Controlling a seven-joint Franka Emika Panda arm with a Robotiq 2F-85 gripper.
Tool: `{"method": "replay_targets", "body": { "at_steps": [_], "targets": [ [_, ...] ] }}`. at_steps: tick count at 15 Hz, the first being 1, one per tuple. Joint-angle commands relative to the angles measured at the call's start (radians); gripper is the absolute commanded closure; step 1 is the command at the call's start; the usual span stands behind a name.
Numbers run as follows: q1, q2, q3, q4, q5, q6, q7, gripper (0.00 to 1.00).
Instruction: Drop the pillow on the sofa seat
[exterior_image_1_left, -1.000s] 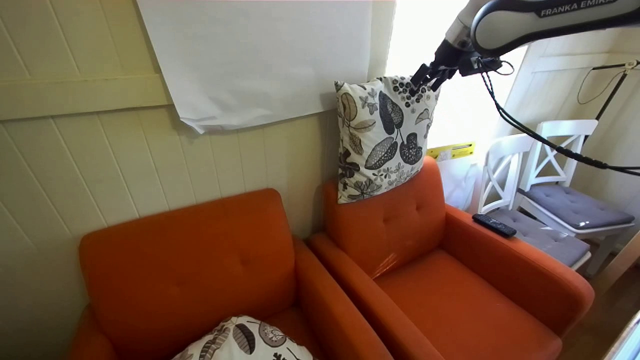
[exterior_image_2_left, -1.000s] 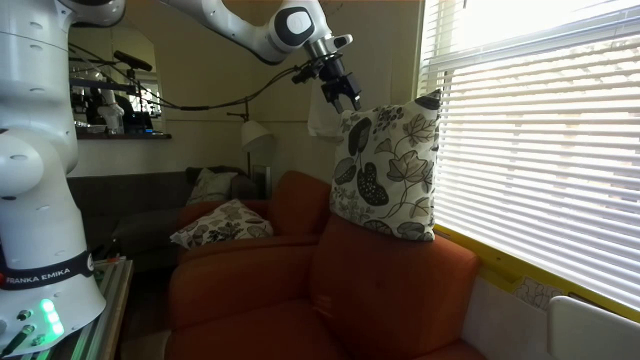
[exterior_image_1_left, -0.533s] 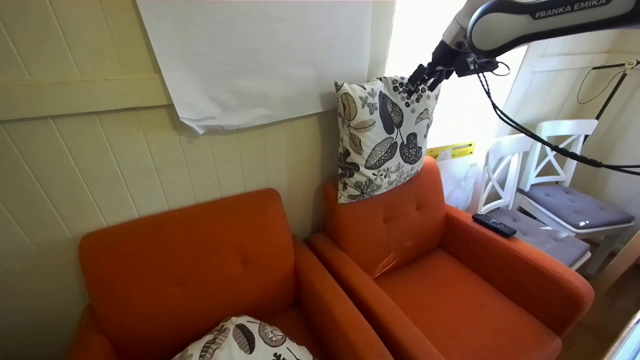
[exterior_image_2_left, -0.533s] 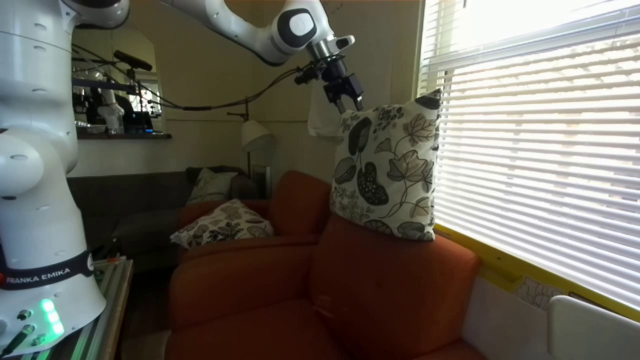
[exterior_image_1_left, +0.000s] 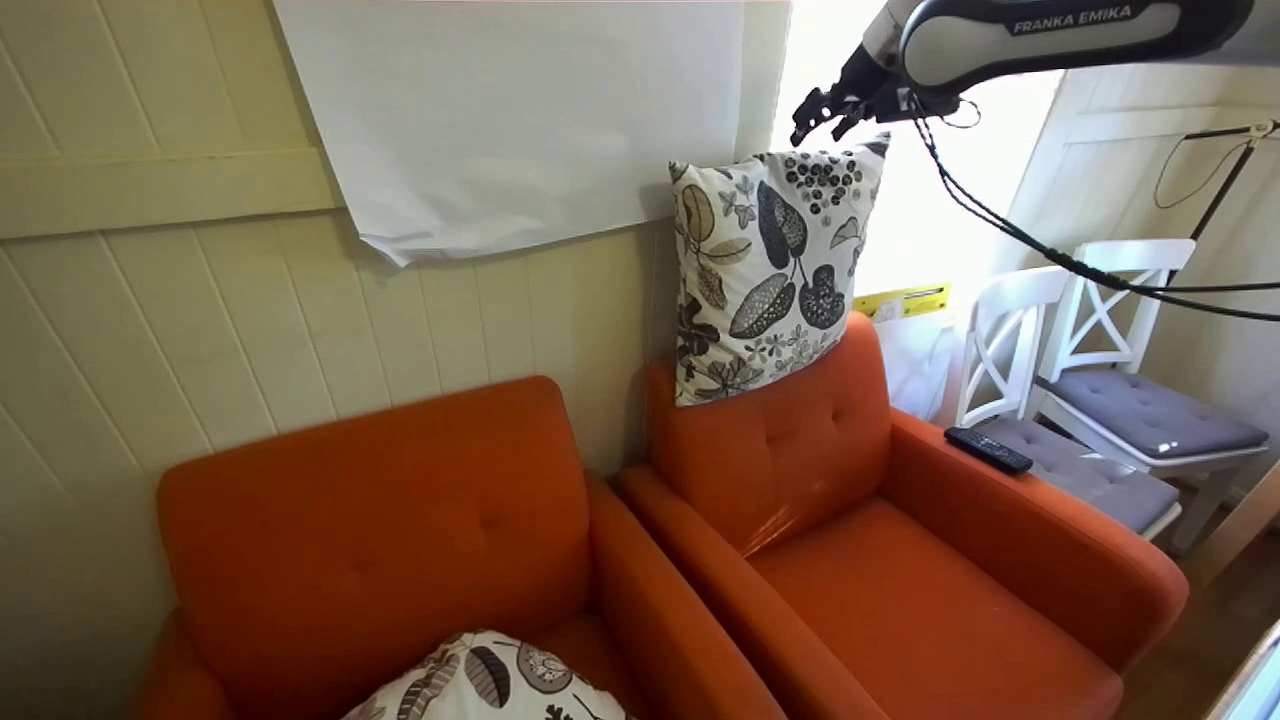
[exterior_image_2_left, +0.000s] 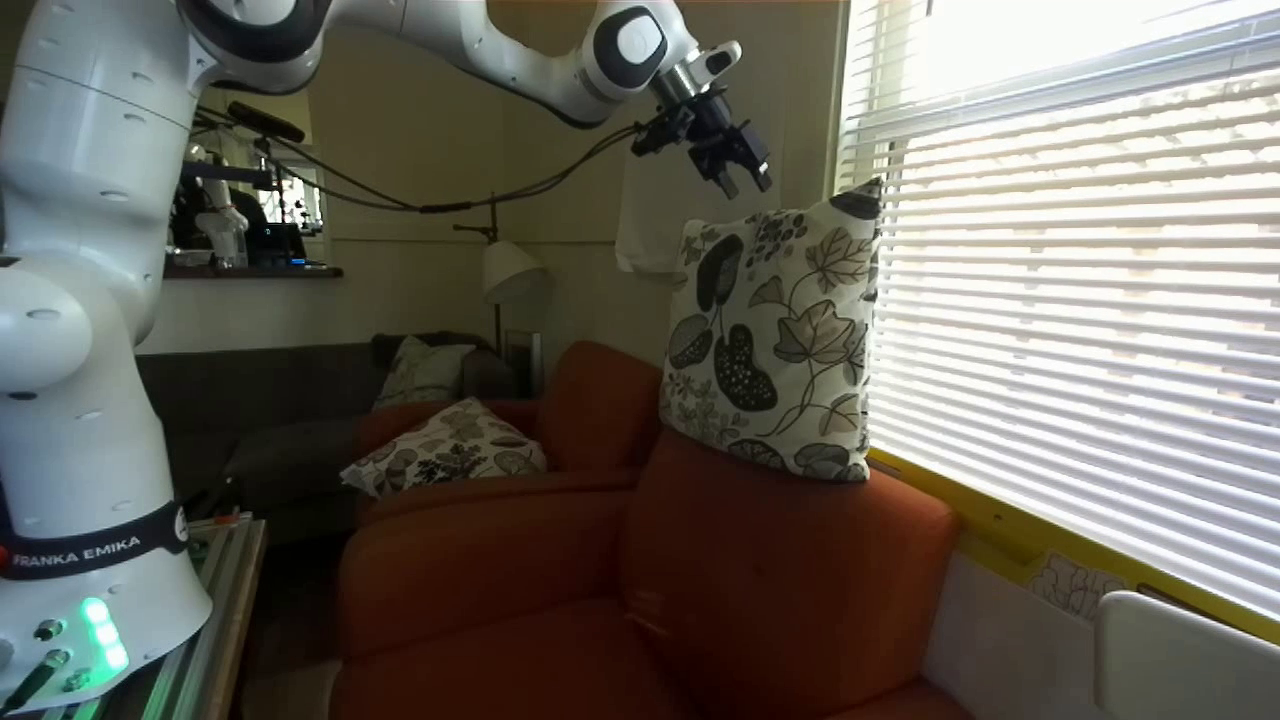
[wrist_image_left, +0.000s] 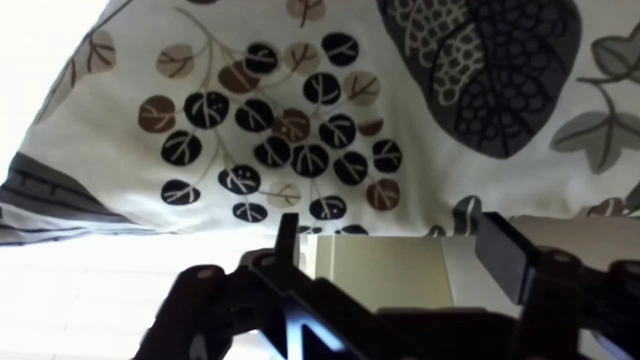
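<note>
The cream pillow (exterior_image_1_left: 775, 270) with its dark leaf print stands upright in an exterior view, just right of centre in the upper half of the frame, perched on the backrest (exterior_image_1_left: 790, 430) of the right-hand orange armchair (exterior_image_1_left: 720, 560), its lower edge overlapping the front. That chair's sofa seat (exterior_image_1_left: 940, 610) lies at lower right, well below the pillow. The claw (exterior_image_1_left: 818, 140) hangs just above the pillow's top edge in both exterior views, its jaws well apart, and has hold of nothing; a small gap shows between its tips and the fabric. In the wrist view the two fingers (wrist_image_left: 502, 255) stand spread along the bottom of the frame, while the pillow's berry print takes up most of the upper part. In an exterior view the arm (exterior_image_2_left: 530, 75) reaches in from the upper left and white blinds (exterior_image_2_left: 1080, 350) cover the right side, beside the pillow. A black remote (exterior_image_1_left: 988, 450) lies on the right armrest (exterior_image_1_left: 1060, 530), with two white chairs (exterior_image_1_left: 1150, 253) beyond. At lower left a second orange armchair (exterior_image_1_left: 370, 530) holds another leaf-print pillow (exterior_image_1_left: 500, 680), cut off by the bottom edge.
</note>
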Motion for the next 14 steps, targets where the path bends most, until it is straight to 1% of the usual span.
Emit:
{"method": "replay_targets", "body": {
  "at_steps": [1,4,5,8,10,11,12,14],
  "targets": [
    [0.035,0.129,-0.035,0.186,-0.03,-0.002,0.06,0.41],
    [0.042,0.201,-0.036,0.268,-0.022,0.02,0.103,0.64],
    [0.043,0.224,-0.035,0.289,-0.017,0.037,0.115,0.7],
    [0.053,0.283,-0.049,0.335,-0.026,0.074,0.148,0.92],
    [0.057,0.312,-0.059,0.352,-0.028,0.089,0.153,0.98],
    [0.061,0.322,-0.069,0.36,-0.036,0.061,0.149,0.99],
    [0.065,0.319,-0.076,0.36,-0.041,0.009,0.133,1.0],
    [0.076,0.305,-0.097,0.354,-0.064,-0.067,0.123,0.97]
  ]
}}
